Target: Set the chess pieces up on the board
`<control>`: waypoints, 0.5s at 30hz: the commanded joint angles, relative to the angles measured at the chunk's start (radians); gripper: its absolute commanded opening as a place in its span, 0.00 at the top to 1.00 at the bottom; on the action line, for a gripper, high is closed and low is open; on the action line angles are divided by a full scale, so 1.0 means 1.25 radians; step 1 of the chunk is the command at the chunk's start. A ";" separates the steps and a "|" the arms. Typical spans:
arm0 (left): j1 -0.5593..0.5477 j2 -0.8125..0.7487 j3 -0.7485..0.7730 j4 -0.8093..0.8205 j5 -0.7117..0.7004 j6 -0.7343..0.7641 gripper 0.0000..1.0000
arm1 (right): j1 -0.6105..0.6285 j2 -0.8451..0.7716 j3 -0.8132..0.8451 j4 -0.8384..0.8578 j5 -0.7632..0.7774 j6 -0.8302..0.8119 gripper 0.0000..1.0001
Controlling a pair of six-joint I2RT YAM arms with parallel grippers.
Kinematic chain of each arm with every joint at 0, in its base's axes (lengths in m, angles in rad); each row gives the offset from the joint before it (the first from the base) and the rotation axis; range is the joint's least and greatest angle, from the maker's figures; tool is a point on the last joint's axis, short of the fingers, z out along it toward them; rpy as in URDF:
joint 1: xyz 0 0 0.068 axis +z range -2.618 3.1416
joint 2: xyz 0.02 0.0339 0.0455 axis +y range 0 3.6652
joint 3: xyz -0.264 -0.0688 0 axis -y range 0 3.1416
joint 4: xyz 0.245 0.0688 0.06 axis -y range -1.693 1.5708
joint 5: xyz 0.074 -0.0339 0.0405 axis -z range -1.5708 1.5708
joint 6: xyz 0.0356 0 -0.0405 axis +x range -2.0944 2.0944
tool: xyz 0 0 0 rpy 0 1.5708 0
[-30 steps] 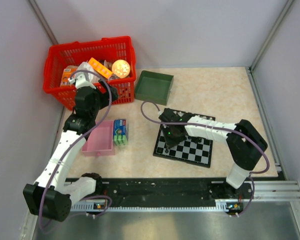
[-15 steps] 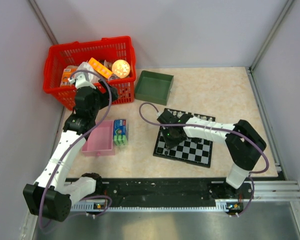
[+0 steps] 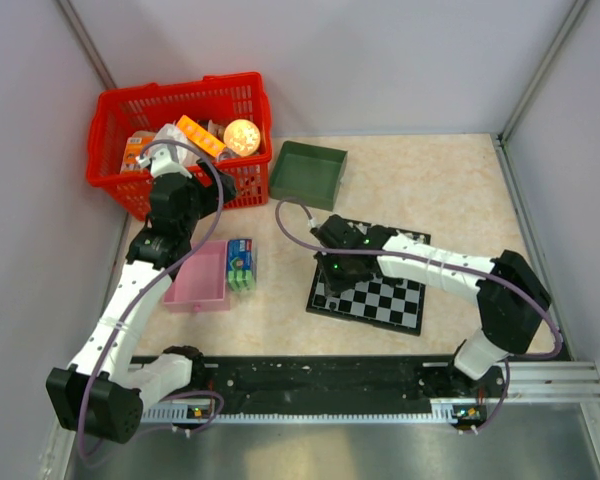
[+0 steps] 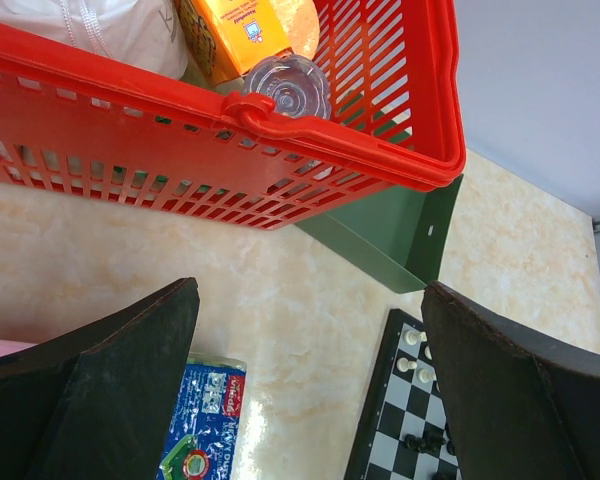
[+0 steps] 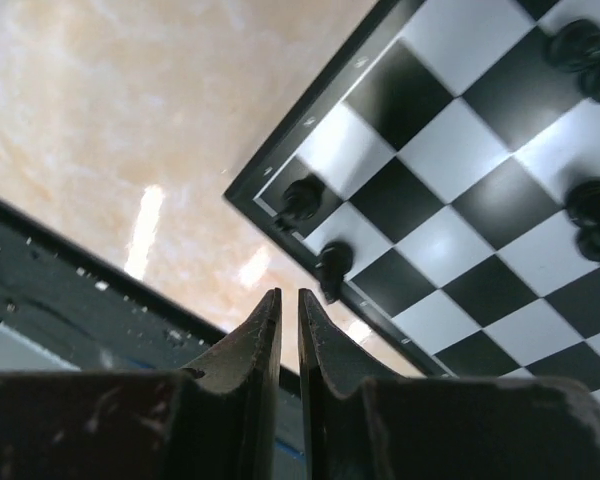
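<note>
Since a second ago the right arm's elbow has swung outward toward the table's right side and its wrist has crept a little toward the board's left edge; the left arm has not shifted. Nearest the bases, the right gripper [image 3: 335, 268] hangs low over the left part of the board [image 3: 390, 300], its fingers pressed together to a thin slit with nothing showing between them. In the right wrist view the right gripper [image 5: 288, 295] points down just outside the black rim, close to a corner of the board [image 5: 450, 150], where two black pieces [image 5: 300, 200] stand upright on the edge squares, and more dark figures cluster along the right of that view, though they are too blurred to name. The board lies flat on the table [image 3: 430, 180], right of centre and slightly turned. To its left sits a blue and green box [image 3: 241, 262], just beside the pink tray [image 3: 200, 275]. Above that tray the left gripper [image 3: 215, 180] is held in the air with its fingers spread wide and empty; from the left wrist the left gripper [image 4: 308, 300] frames bare table, the box [image 4: 205, 420], and a corner of the board [image 4: 390, 420] carrying a few white pieces [image 4: 410, 340]. Farther back the green tray [image 3: 308, 172] rests against the red basket [image 3: 180, 100], which is full of mixed items.
</note>
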 commanded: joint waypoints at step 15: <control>0.005 -0.005 0.004 0.035 -0.002 -0.003 0.02 | 0.044 0.009 -0.030 -0.005 0.001 -0.003 0.89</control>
